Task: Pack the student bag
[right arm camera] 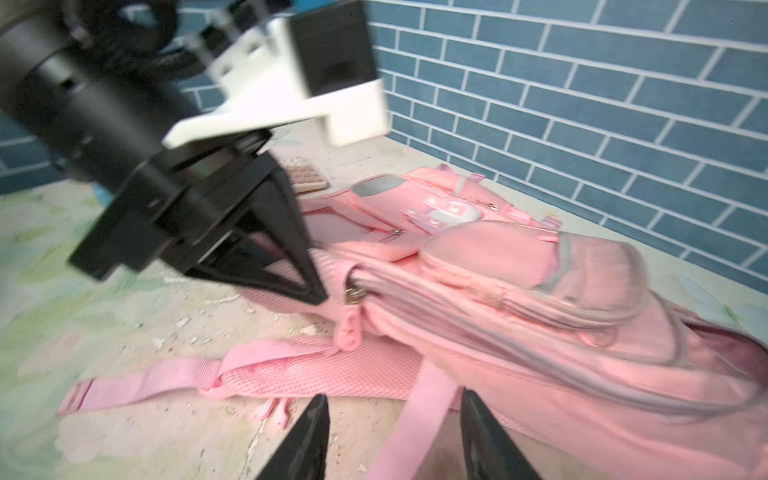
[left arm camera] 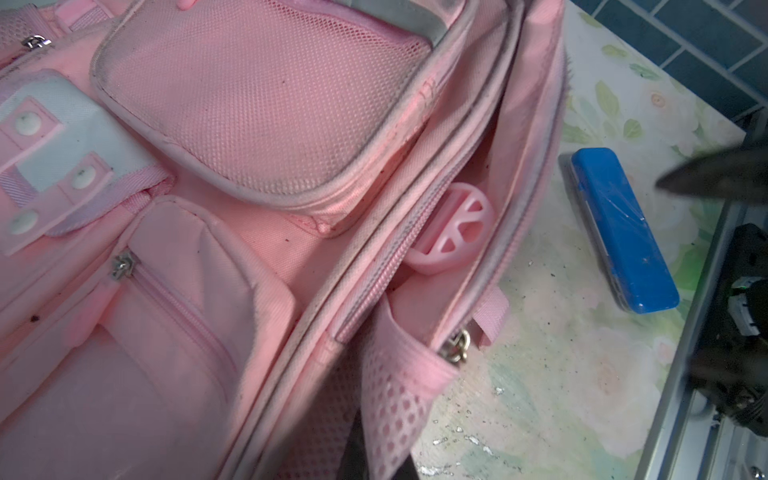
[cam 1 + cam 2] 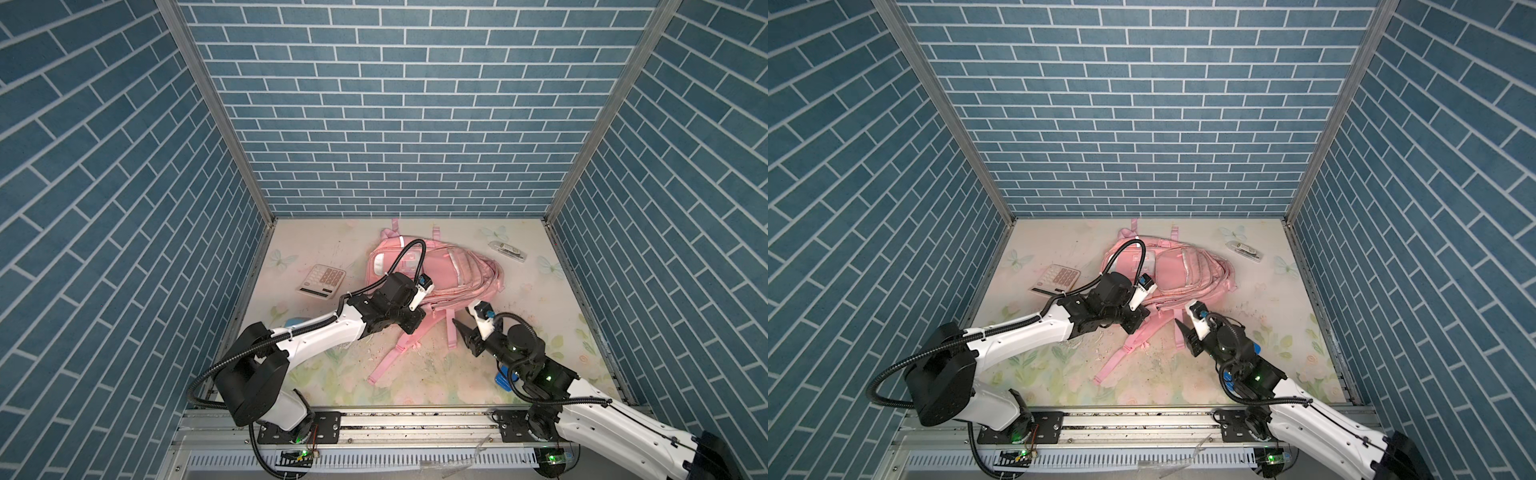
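Observation:
The pink student bag (image 3: 440, 270) (image 3: 1177, 270) lies flat in the middle of the floor mat, straps trailing toward the front. My left gripper (image 3: 414, 328) (image 3: 1134, 328) (image 1: 318, 293) is shut on the student bag's edge, pinching mesh fabric (image 2: 390, 395) beside a zip pull (image 2: 457, 345). That compartment gapes, and a pink round disc (image 2: 453, 228) sits inside it. My right gripper (image 3: 466, 322) (image 3: 1187, 323) (image 1: 395, 399) is raised at the bag's front right, open. A pink strap (image 1: 428, 415) lies below and beyond its empty jaws.
A pink-keyed calculator (image 3: 322, 280) (image 3: 1055, 279) lies left of the bag. A clear packet (image 3: 507, 250) (image 3: 1244, 250) lies at the back right. A blue case (image 2: 623, 228) (image 3: 504, 379) rests on the mat under the right arm. Brick-patterned walls close three sides.

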